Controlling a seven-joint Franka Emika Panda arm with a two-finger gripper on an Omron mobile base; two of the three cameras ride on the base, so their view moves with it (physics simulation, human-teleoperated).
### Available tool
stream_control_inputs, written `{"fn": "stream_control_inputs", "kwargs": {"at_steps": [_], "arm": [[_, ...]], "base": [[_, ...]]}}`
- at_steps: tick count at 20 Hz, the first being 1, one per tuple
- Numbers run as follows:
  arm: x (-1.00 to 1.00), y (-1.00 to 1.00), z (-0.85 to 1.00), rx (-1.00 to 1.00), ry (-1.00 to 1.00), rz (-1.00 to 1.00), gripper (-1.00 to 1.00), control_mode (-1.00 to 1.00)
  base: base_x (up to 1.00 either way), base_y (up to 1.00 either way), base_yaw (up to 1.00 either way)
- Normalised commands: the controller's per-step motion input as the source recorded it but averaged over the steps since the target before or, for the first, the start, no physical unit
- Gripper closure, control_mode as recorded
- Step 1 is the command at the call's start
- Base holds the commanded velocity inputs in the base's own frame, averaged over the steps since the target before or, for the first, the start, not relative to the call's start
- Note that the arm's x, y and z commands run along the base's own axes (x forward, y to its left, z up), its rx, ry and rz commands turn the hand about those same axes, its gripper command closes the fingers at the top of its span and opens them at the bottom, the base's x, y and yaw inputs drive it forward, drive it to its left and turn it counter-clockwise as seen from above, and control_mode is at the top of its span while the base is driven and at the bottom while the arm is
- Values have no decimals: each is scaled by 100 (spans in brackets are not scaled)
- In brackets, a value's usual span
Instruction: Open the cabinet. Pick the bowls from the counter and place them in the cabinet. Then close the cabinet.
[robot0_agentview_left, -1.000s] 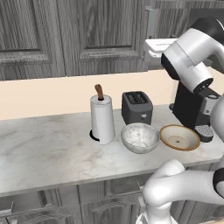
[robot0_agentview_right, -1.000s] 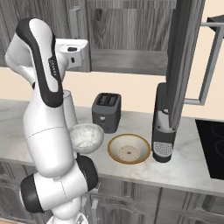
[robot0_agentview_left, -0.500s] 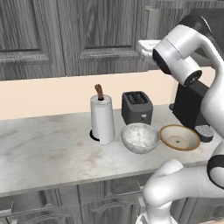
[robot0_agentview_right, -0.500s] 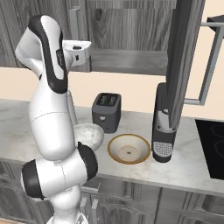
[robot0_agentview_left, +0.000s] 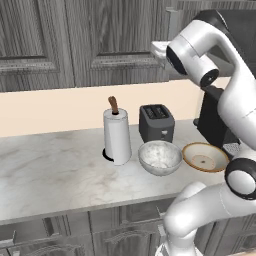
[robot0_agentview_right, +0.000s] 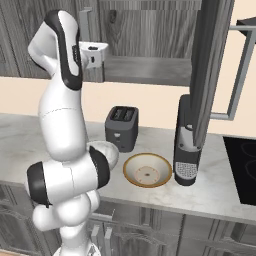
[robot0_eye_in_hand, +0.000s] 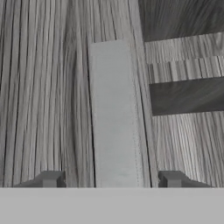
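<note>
Grey bar of the left door's handle (robot0_eye_in_hand: 114, 113) runs straight up between my two fingertips (robot0_eye_in_hand: 49, 179), so my tool (robot0_eye_in_hand: 109, 179) straddles it with the jaws apart and nothing gripped yet; I cannot tell whether either pad touches the bar. My judgement is that the step in hand is taking this handle to swing the left door of the cabinet (robot0_agentview_left: 95, 40) open, its right door (robot0_agentview_right: 207, 75) already standing out from the frame. To do it well I would keep the bar centred, the way it sits at twelve o'clock from the gap now, close squarely on it, then pull along the door's arc, not straight back, so the grip does not twist off. In the base views my tool (robot0_agentview_right: 95, 52) is up at the cabinet front. Both bowls wait on the counter (robot0_agentview_left: 55, 170) well below it: the speckled bowl (robot0_agentview_left: 160, 157) just beside the toaster (robot0_agentview_left: 156, 122), the tan bowl (robot0_agentview_left: 205, 156) at three o'clock of it.
</note>
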Motion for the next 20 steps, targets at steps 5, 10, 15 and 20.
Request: {"fn": "stream_control_inputs", "kwargs": {"at_steps": [5,10,15,20], "arm": [[62,0,-2,0,0,0,100,-100],[89,0,-23,0,1,0,100,-100],[35,37,-51,0,12,3,100,-100],[-92,85,-3,0,4,21,100,-100]], "base": [[0,0,0],[0,0,0],[0,0,0],[0,0,0]]}}
